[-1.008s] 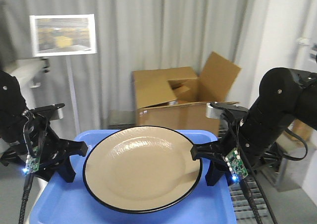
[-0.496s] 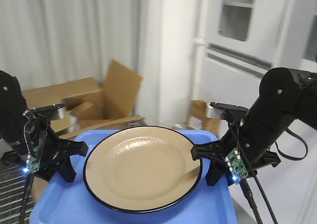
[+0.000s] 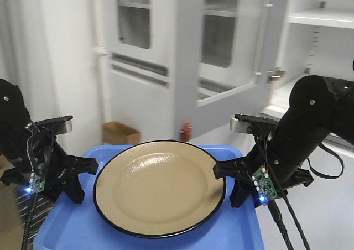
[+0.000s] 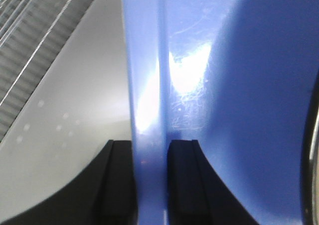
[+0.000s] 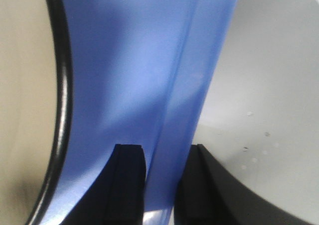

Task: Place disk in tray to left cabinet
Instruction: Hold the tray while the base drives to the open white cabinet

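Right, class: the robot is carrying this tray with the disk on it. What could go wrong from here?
1. The disk lies loose on the tray, nearly filling it; a tilt or jolt could slide it over the low rim.
2. The left gripper and right gripper each pinch only the thin rim, so a grip might slip or the tray could tip.
3. A door ahead seems to stand open; the wide tray might clip it.

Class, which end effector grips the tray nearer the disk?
The right end effector: the disk sits close to its inner finger; bare tray separates it from the left end effector.
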Motion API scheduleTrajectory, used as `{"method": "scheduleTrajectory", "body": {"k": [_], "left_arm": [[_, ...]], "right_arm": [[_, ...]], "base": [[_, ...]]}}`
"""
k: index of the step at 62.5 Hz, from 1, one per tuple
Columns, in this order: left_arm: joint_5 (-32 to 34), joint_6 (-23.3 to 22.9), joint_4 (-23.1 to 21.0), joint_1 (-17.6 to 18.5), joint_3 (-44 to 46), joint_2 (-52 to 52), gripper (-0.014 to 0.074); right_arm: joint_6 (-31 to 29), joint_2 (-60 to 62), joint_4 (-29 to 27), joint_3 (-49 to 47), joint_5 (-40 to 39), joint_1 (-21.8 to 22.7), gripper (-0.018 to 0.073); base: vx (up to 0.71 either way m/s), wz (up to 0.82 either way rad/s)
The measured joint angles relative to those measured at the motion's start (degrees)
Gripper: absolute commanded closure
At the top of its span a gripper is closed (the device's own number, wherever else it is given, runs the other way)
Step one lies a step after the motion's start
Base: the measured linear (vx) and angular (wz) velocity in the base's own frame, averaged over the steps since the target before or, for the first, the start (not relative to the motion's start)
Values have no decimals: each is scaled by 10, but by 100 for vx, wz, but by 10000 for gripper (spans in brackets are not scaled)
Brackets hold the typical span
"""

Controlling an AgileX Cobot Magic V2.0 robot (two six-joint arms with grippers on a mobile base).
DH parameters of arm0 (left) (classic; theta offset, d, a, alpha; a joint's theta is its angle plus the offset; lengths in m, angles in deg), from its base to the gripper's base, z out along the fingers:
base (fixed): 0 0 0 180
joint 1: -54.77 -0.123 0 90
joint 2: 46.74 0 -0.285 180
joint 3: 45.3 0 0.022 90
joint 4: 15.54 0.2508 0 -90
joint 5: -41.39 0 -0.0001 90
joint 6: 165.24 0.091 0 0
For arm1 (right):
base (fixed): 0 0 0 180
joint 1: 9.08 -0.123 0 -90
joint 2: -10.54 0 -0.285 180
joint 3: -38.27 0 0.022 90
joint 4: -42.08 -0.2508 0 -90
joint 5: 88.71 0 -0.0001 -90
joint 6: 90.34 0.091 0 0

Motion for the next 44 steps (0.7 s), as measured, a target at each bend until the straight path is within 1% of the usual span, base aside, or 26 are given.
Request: {"method": "scheduleTrajectory", "body": {"k": [22, 44], "left_arm": [[0, 0, 0, 0, 0, 0, 596], [-1, 0, -1, 0, 0, 0, 596]], "right_arm": [[0, 0, 0, 0, 0, 0, 563], [0, 0, 1, 0, 0, 0, 563]], "base": [[17, -67], [15, -60]]}}
